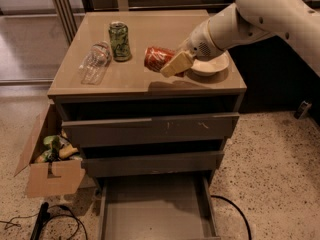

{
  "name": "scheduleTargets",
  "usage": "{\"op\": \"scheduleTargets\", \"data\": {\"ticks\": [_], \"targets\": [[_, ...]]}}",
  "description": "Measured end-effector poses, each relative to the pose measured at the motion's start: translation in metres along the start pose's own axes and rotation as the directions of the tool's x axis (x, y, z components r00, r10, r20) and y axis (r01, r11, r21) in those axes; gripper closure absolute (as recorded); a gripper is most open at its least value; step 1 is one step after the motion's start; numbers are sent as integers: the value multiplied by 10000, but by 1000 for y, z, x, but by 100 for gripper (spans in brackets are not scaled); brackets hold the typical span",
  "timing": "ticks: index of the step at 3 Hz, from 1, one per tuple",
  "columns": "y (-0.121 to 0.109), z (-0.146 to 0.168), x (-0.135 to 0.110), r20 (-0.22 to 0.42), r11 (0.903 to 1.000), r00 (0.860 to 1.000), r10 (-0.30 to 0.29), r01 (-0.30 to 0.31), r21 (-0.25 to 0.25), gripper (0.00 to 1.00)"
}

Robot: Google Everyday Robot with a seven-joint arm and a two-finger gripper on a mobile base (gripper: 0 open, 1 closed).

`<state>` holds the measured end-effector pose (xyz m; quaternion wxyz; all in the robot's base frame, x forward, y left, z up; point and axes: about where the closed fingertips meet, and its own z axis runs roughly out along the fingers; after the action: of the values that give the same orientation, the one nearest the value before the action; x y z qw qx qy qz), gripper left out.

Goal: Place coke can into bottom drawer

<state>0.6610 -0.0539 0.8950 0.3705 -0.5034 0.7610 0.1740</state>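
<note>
End effector (172, 66) over cabinet (155, 26) grips coke can (156, 57) — red, sideways.

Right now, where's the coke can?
Camera view, centre-right: the coke can sits tilted in the tool above the cabinet top, between the green can and the white bowl.

Two cans are counted at the worktop (150, 24), one coke can (156, 57) and one green can (120, 41), with one bottle (95, 61) and one bowl (214, 67). Three drawers, the bottom drawer (155, 211) included, and one cardboard box (52, 178) are seen. One hand (169, 63) is counted, clasped on the coke can over the worktop.
</note>
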Motion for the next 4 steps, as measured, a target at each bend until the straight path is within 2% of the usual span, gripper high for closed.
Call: {"op": "scheduleTargets", "data": {"ticks": [1,2,3,4], "targets": [[9,-3,13,-30,10000,10000,34,-34,-89,100],[41,-25,22,507,9999,9986,-119,116,60,100],[89,-45,54,864,9997,9963,-39,17,257,100],[131,-52,102,867,9986,9955,390,-419,310,100]]}}
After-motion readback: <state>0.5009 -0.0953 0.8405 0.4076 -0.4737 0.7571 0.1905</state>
